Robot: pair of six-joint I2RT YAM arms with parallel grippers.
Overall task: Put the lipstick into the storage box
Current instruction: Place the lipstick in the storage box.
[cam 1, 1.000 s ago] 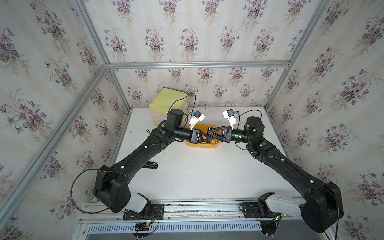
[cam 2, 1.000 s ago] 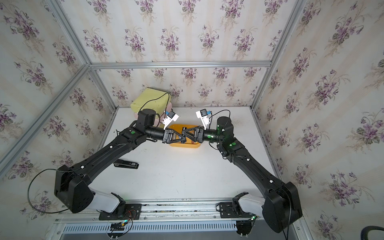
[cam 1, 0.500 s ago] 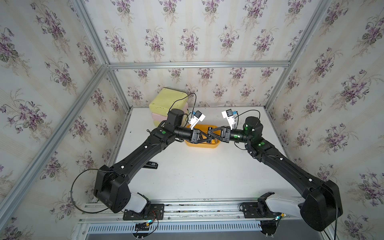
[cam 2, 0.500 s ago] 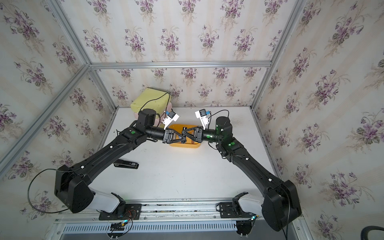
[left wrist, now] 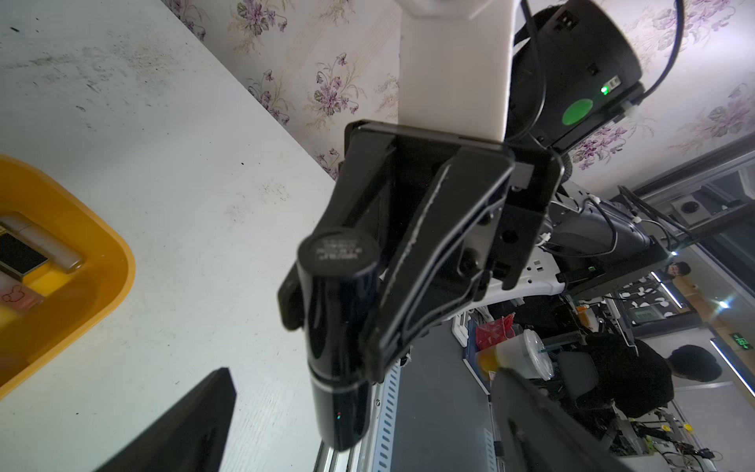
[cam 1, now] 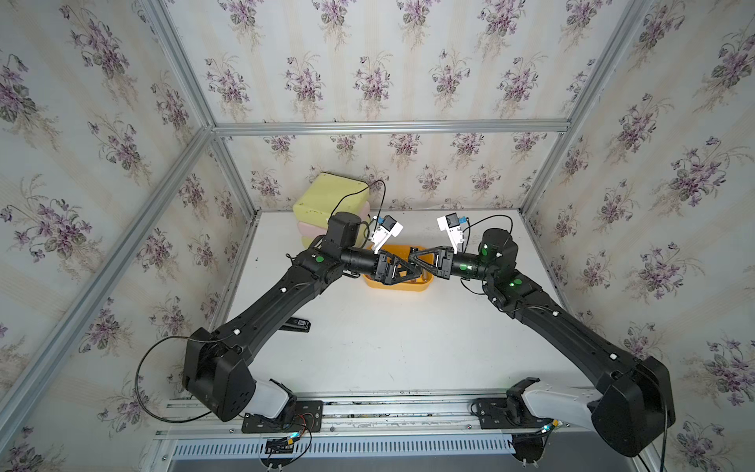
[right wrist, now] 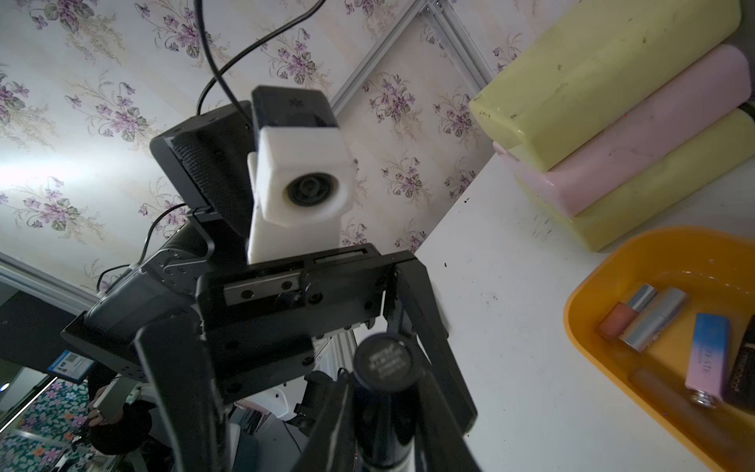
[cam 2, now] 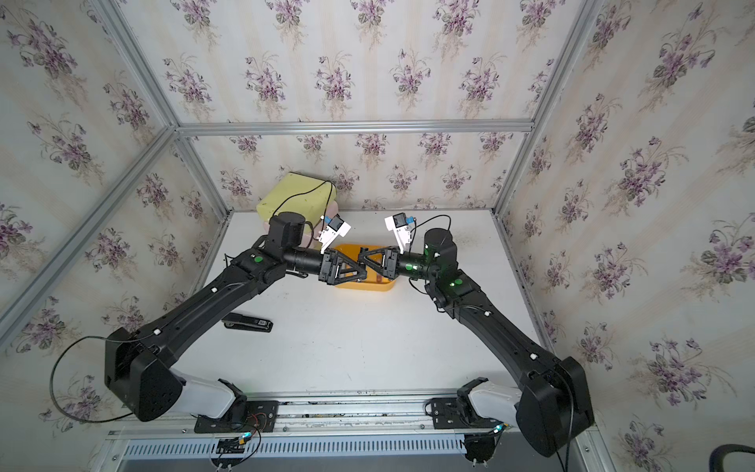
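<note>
While the glossy black cylindrical lipstick (left wrist: 339,339) is clamped by the right gripper (left wrist: 327,323), the left gripper (right wrist: 327,392) is spread wide, released; placement in the shallow orange-yellow plastic storage box (cam 1: 412,288) is judged outstanding. Several cosmetics are already held there.

both top views look steeply down from high above the front rail, facing 12 o'clock, far enough to take in the whole white table (cam 1: 367,347) and both arms. each wrist view sits close behind its own jaws, looking along them at the opposite arm. all four views share the storage box (cam 1: 398,286) (cam 2: 363,285) (left wrist: 102,253) (right wrist: 613,278) at mid-table.
</note>
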